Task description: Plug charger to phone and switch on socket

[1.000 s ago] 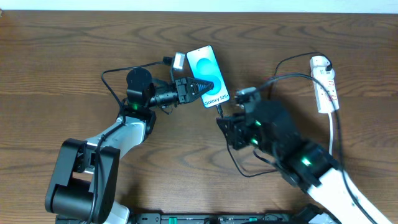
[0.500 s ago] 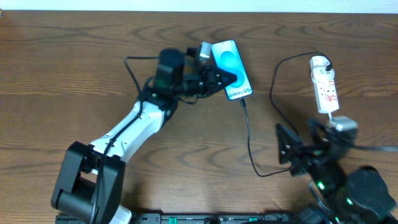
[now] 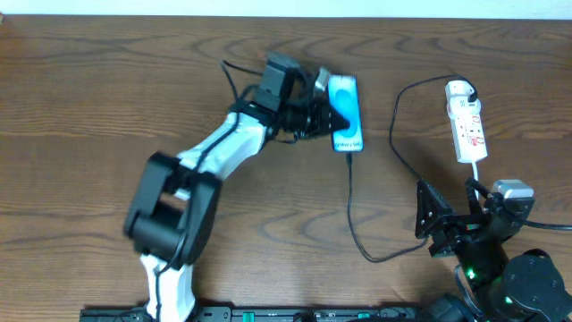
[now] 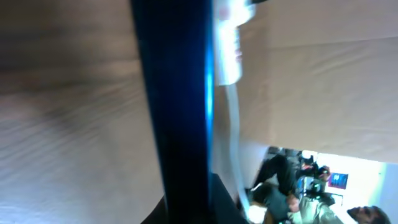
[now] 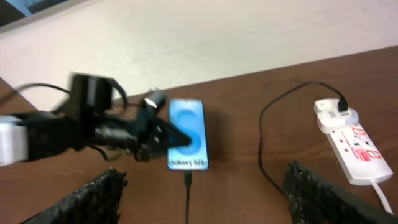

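The phone with its cyan screen hangs far centre above the table, and my left gripper is shut on its left edge. In the left wrist view the phone shows edge-on and blurred between the jaws. The charger, a thin black cable, meets the phone's lower end, loops down and right, then climbs to the white socket at the far right. My right gripper hangs open and holds nothing at the near right, well apart from the cable. From the right wrist view I see the phone, the charger and the socket.
A white cord runs from the socket's near end toward the right arm's base. The left arm stretches diagonally across the table's middle. Bare wooden table lies to the left.
The left arm has carried the phone rightward and turned it nearly upright. The right gripper let go of the cable, opened wide and drew back to the near right.
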Robot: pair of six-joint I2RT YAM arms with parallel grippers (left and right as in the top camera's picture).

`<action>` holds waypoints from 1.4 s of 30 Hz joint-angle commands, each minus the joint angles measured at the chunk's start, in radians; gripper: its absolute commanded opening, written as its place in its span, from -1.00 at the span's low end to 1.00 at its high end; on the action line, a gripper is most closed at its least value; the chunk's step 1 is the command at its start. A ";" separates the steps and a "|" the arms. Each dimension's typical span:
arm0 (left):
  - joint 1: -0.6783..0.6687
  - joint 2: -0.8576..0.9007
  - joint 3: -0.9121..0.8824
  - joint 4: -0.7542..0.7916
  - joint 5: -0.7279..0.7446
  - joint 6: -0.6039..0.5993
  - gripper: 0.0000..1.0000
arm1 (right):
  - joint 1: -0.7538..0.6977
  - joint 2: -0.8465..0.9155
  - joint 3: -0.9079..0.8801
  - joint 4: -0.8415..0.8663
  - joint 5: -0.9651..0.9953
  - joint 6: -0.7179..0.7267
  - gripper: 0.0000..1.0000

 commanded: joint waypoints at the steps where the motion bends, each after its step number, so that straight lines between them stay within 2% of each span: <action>1: -0.016 0.043 0.015 0.004 0.039 0.121 -0.85 | -0.005 0.001 0.011 -0.015 0.019 0.032 0.62; 6: -0.024 0.113 0.014 0.004 0.040 0.169 -0.85 | -0.005 0.001 0.011 -0.017 0.019 0.034 0.63; 11: -0.023 0.154 0.014 0.005 0.050 0.168 -0.85 | -0.005 0.001 0.011 -0.018 0.015 0.034 0.63; 15: -0.024 0.159 0.014 0.004 0.050 0.169 -0.74 | -0.005 0.001 0.011 -0.026 0.015 0.036 0.63; 26: -0.024 0.195 0.010 -0.008 0.051 0.167 -0.74 | -0.005 0.001 0.011 -0.047 0.008 0.060 0.65; 33: -0.024 0.197 0.009 -0.014 0.050 0.168 -0.67 | -0.005 0.001 0.011 -0.054 0.008 0.060 0.66; 34: -0.024 0.197 0.009 -0.014 0.050 0.168 -0.56 | -0.005 0.001 0.011 -0.054 0.008 0.060 0.66; 38: -0.024 0.197 0.009 -0.014 0.047 0.168 -0.35 | -0.005 0.001 0.011 -0.053 0.009 0.060 0.68; 42: -0.024 0.197 0.009 -0.015 0.011 0.168 -0.22 | -0.005 0.001 0.011 -0.054 0.009 0.060 0.69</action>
